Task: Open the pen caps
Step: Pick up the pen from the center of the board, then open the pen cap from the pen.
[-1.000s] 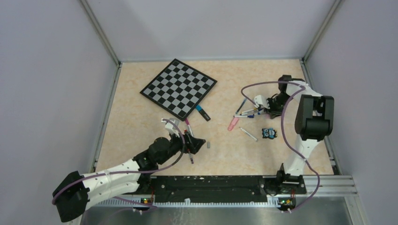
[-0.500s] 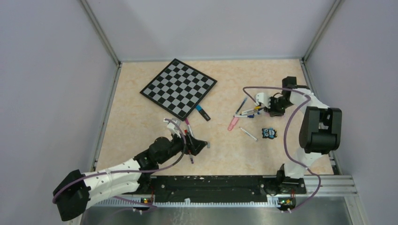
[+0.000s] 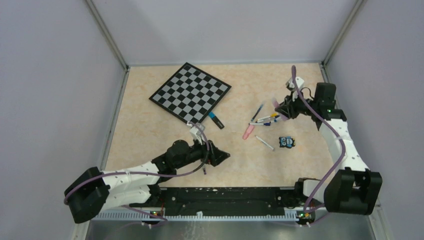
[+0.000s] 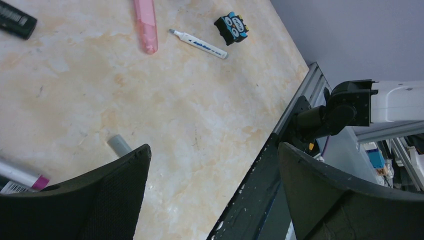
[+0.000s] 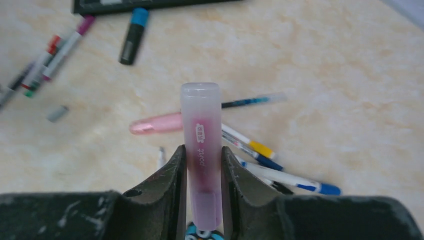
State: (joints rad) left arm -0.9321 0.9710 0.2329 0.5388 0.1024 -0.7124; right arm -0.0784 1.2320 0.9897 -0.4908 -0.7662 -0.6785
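My right gripper (image 5: 201, 154) is shut on a pink highlighter (image 5: 200, 135) with its cap end pointing away from the wrist, held above the table; in the top view the gripper (image 3: 283, 106) is over the pen pile (image 3: 265, 119). A second pink highlighter piece (image 5: 155, 123) lies on the table beyond, also in the top view (image 3: 248, 131). My left gripper (image 4: 212, 150) is open and empty, low over the table near the front rail (image 3: 222, 157). A loose grey cap (image 4: 119, 145) lies just by its left finger (image 4: 100, 195).
The checkered board (image 3: 190, 94) lies at the back left. A black marker with a blue cap (image 3: 216, 120) lies beside it. A white pen (image 3: 264, 143) and the owl figure (image 3: 286, 142) lie right of centre. Several pens (image 3: 202, 140) lie by the left gripper.
My right arm has swung up and back, lifting the pink highlighter off the pen pile. My left gripper has slid right, over where the grey cap lay.
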